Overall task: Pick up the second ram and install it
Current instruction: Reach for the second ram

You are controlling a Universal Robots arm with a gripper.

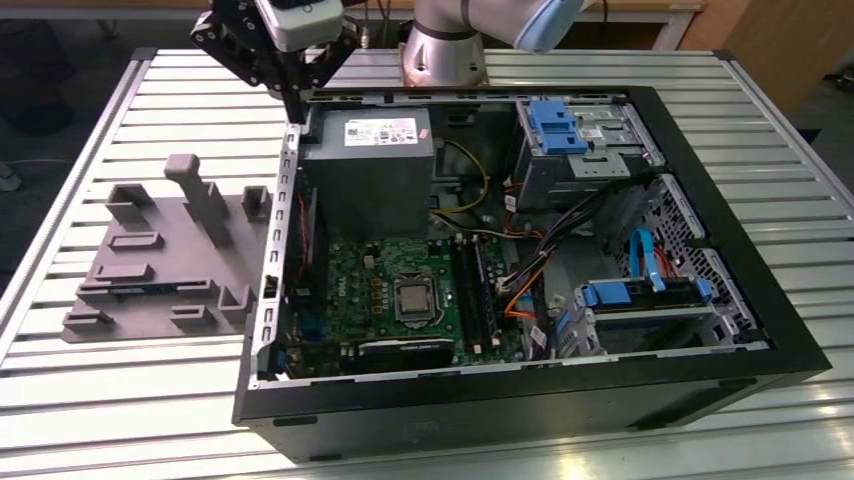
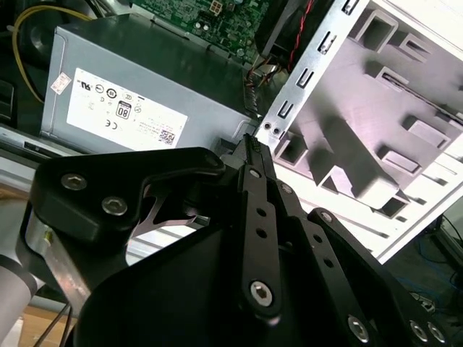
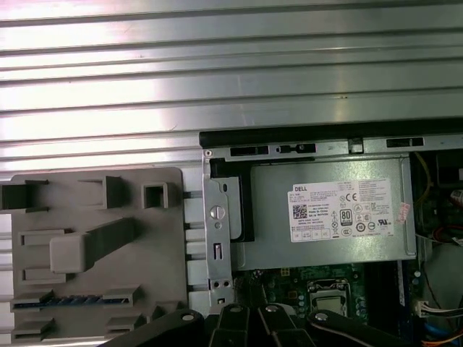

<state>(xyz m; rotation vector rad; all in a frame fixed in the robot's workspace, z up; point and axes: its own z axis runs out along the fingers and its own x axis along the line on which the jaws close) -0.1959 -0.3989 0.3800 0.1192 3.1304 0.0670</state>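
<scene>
The second ram [image 3: 72, 299] shows as a thin blue-green strip lying in a long slot of the grey holder block [image 3: 145, 289] beside the computer case. My gripper [image 1: 292, 108] hangs above the case's back corner on the exterior view's left, next to the power supply [image 1: 370, 165]. Its black fingers [image 2: 251, 155] meet at a point with nothing between them. It is well apart from the ram. The black memory slots [image 1: 477, 290] run along the green motherboard [image 1: 360, 285] beside the processor socket.
The open black case [image 1: 747, 300] has raised walls all round, a metal rear frame [image 3: 217, 238] next to the holder block, blue drive cages [image 1: 561, 125] and loose cables [image 1: 527, 290]. A tall post [image 1: 200, 190] stands on the holder block. Ribbed aluminium table [image 1: 107, 400] lies around both.
</scene>
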